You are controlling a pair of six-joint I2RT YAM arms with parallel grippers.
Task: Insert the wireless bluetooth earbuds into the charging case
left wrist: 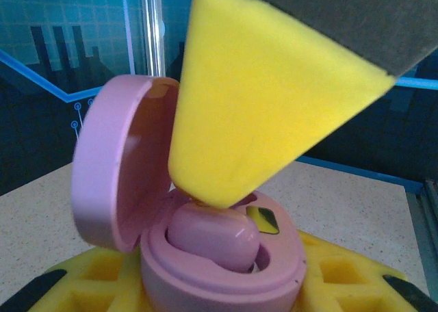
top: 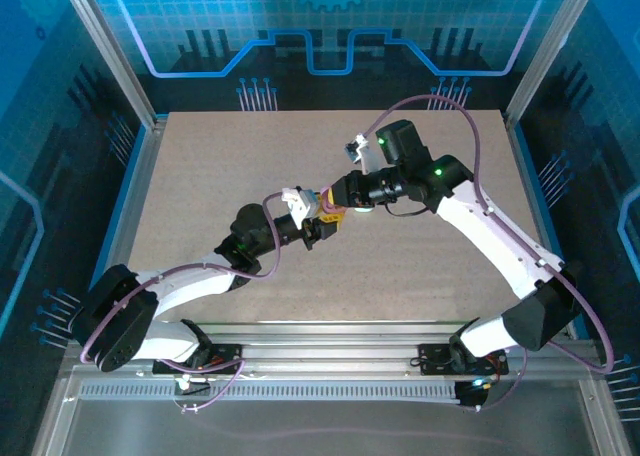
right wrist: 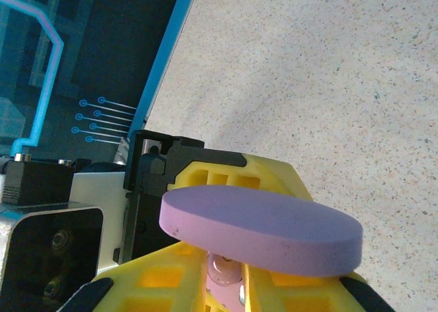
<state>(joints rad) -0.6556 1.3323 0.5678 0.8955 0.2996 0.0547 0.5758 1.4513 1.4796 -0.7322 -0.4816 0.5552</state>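
A pink charging case [left wrist: 205,288] stands with its lid [left wrist: 113,168] swung open to the left, and my left gripper [left wrist: 219,300] is shut on it, yellow fingers on either side of its base. One pink earbud [left wrist: 215,238] lies in the case's well. From above, my right gripper's yellow fingers [left wrist: 260,86] come down with their tips on top of that earbud. In the right wrist view the lid [right wrist: 260,226] is edge-on, and beneath it the earbud [right wrist: 226,274] sits in the narrow gap of my right gripper [right wrist: 226,288]. From overhead both grippers [top: 322,221] [top: 342,206] meet mid-table.
The speckled beige table [top: 220,176] lies under both arms, bounded by metal rails and blue patterned walls. The left gripper's black and yellow body [right wrist: 205,168] sits just behind the lid in the right wrist view. A small dark diamond mark [left wrist: 262,219] is on the case's rim.
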